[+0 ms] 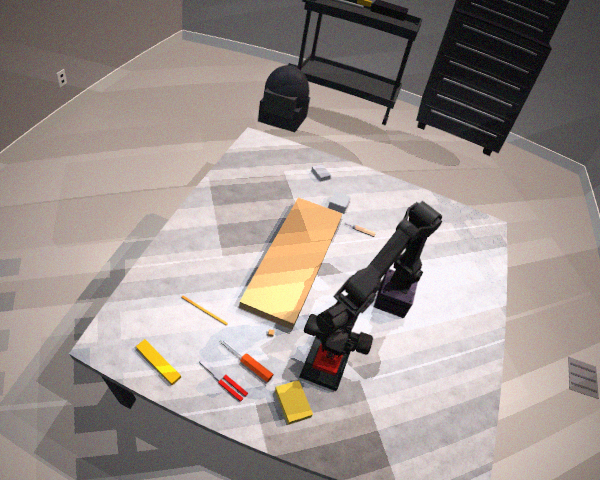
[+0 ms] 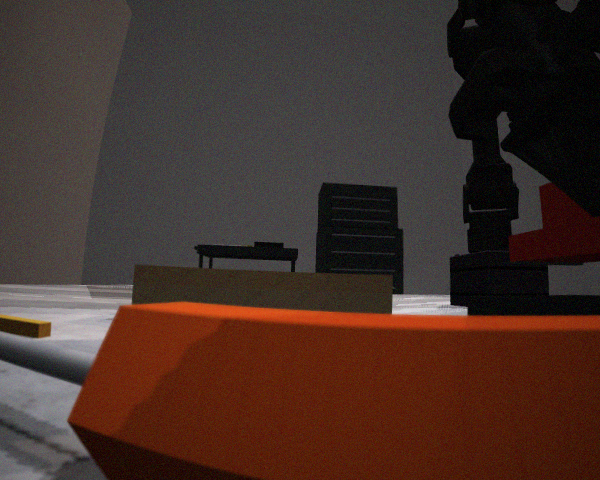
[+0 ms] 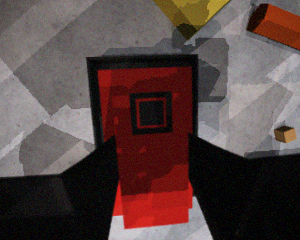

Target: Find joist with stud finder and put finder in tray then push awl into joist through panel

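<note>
My gripper is shut on the red stud finder. The stud finder is over the black tray, within its outline at the far end in the wrist view, and a small gap shows beneath it in the exterior view. The floor panel lies left of the arm as a long tan board; no hole can be made out. What looks like the awl, with a light wooden handle and thin tip, lies beside the panel's far right edge.
An orange-handled screwdriver, red-handled pliers and a yellow block lie near the tray. A small wooden cube sits between panel and screwdriver. Grey blocks lie beyond the panel.
</note>
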Robot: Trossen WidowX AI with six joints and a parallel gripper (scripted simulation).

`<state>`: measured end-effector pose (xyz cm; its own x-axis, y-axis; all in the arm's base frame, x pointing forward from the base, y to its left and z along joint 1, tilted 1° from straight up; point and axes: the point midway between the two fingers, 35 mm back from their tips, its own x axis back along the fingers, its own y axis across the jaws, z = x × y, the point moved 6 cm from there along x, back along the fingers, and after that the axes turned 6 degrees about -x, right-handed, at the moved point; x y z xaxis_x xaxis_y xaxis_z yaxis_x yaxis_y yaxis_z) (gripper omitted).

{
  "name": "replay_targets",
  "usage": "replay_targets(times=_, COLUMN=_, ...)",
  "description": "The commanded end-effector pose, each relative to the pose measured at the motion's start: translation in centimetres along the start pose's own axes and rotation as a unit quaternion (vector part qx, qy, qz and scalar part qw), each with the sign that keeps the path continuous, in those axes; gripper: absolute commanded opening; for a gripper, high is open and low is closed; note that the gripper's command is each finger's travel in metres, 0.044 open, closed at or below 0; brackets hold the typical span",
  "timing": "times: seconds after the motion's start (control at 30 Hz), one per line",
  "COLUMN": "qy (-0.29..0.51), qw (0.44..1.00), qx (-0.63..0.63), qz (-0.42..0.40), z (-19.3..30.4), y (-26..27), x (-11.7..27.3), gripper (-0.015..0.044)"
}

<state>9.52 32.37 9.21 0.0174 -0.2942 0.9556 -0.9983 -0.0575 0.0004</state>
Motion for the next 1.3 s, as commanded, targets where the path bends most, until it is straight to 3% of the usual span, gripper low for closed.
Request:
replay_targets(times=0.0, qy=-0.004, qw=1.0, qx=-0.001, qz=0.002, z=0.1, y=-0.1, x=-0.7, gripper=0.0)
replay_targets(times=0.8, qy=-0.004, qw=1.0, qx=-0.001, qz=0.002, z=1.4, y=-0.1, x=-4.4, gripper=0.0)
replay_targets(times=1.27, qy=0.001, qw=1.0, qx=-0.001, qz=0.0, z=1.1, y=-0.1, x=-3.4, gripper=0.0367)
